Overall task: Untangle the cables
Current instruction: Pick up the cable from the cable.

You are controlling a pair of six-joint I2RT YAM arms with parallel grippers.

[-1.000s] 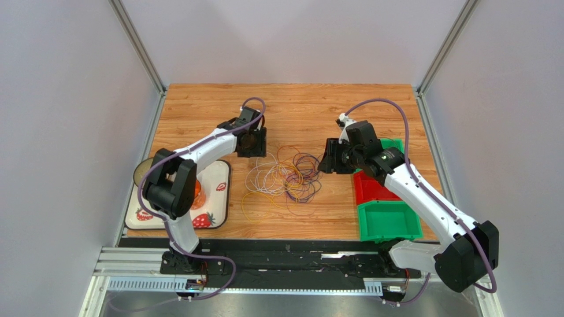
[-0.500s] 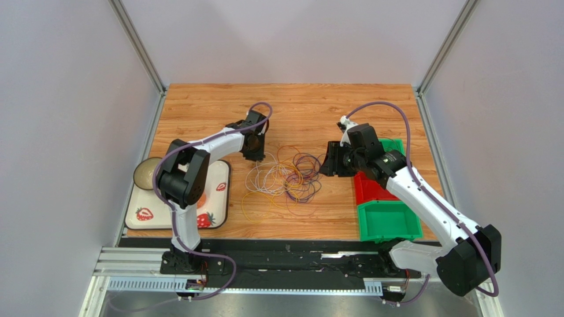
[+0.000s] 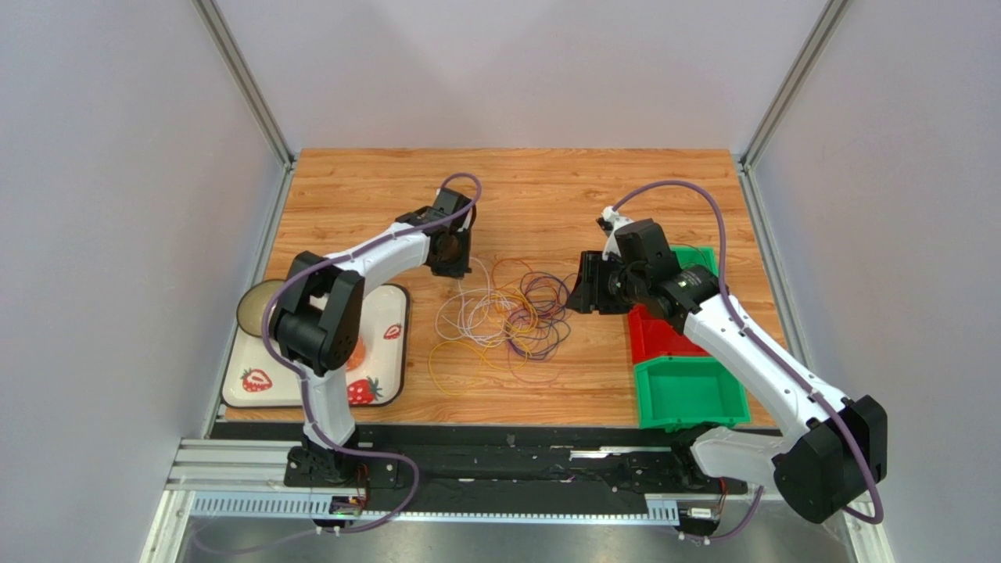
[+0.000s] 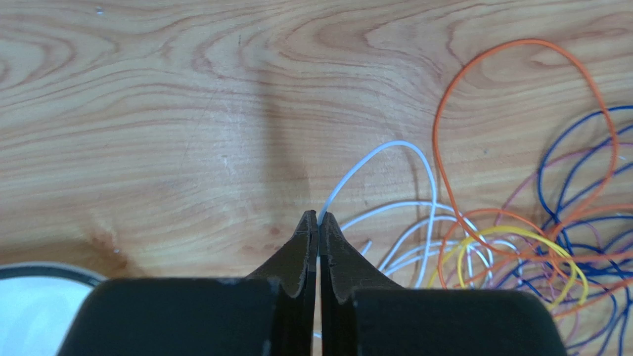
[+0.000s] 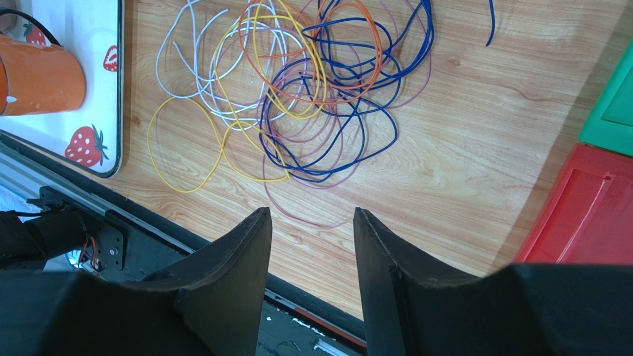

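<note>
Left fingers [image 4: 310,231] are pinching a white cable [image 4: 394,143] at 11 o'clock of the cables [image 3: 517,319] piled mid-bench [image 3: 529,188], right fingers [image 5: 249,245] hanging open, empty at 3; I'd be drawing it out slowly toward 10, watching for snags.

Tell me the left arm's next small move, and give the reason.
Probably pull slowly away from the tangle, lifting a little. The left end effector is shut on the white cable, which runs back into that tangle, so a gentle pull should slide it free. The right end effector hangs open beside the tangle, holding nothing, so it could pin the rest if they drag.
</note>
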